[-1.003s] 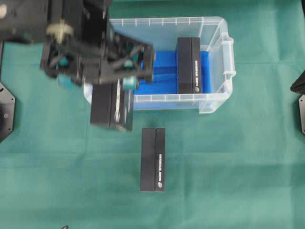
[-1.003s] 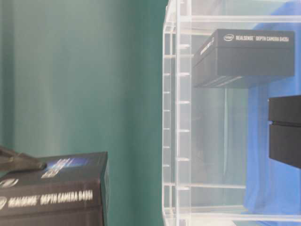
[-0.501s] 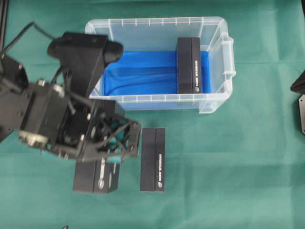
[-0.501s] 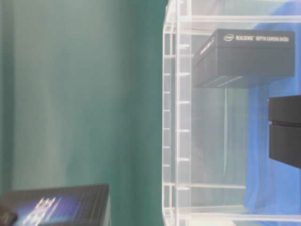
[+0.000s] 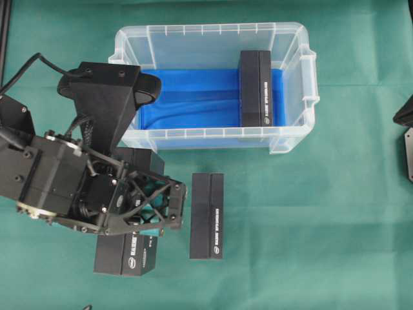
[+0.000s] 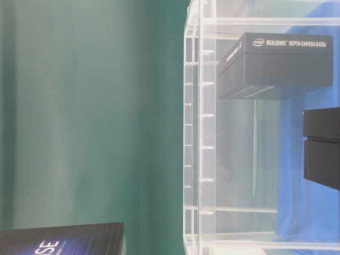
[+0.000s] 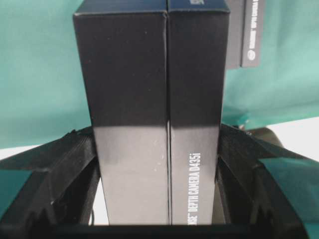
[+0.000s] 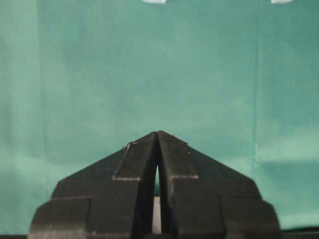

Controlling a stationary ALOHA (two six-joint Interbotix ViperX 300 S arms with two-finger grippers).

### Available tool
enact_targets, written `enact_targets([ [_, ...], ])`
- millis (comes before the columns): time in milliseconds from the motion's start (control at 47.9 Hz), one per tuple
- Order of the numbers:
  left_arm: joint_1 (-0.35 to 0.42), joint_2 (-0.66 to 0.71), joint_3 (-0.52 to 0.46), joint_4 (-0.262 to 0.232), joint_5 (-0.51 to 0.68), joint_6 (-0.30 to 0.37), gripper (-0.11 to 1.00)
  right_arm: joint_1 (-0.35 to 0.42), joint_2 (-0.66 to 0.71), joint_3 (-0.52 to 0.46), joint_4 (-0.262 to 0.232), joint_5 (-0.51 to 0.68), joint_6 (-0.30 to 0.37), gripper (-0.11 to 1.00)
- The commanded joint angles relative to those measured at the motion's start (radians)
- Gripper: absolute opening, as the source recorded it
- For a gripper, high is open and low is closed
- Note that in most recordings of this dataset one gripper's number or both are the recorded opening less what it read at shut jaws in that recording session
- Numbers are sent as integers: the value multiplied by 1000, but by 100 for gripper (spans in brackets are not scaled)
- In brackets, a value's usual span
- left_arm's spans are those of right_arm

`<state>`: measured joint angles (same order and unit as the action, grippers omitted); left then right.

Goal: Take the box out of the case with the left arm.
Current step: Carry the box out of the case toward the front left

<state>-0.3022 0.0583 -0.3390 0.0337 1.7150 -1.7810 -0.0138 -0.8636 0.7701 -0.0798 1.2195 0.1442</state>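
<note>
Your box (image 5: 124,255) is clear of the case (image 5: 293,139), out at its 7 o'clock over the counter (image 5: 310,226), long axis 12-to-6. Left gripper (image 5: 151,213) fingers (image 7: 279,174) are clamped on both its long sides. Another box (image 5: 207,216) sits at its 3 o'clock. Right gripper (image 8: 157,149) fingers are closed, empty.

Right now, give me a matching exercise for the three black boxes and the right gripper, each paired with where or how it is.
Things:
1. box in the left gripper
2. box lying free
3. box by the handle
4. right gripper

Places or states:
A. inside the case
B. shut, empty
C. alone on the green cloth
D. held between the pads

Pairs: 1-D, 2-C, 3-A, 4-B
</note>
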Motion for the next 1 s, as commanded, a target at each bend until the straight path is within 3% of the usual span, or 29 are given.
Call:
enact_targets([
  [0, -2, -38, -17, 3, -2, 2, 60, -2, 3, -31, 2, -2, 5, 7],
  [585, -8, -41, 46, 8, -18, -25, 60, -2, 3, -31, 2, -2, 5, 7],
  [982, -14, -69, 334, 11, -285, -46, 60, -2, 5, -31, 0, -2, 5, 7],
])
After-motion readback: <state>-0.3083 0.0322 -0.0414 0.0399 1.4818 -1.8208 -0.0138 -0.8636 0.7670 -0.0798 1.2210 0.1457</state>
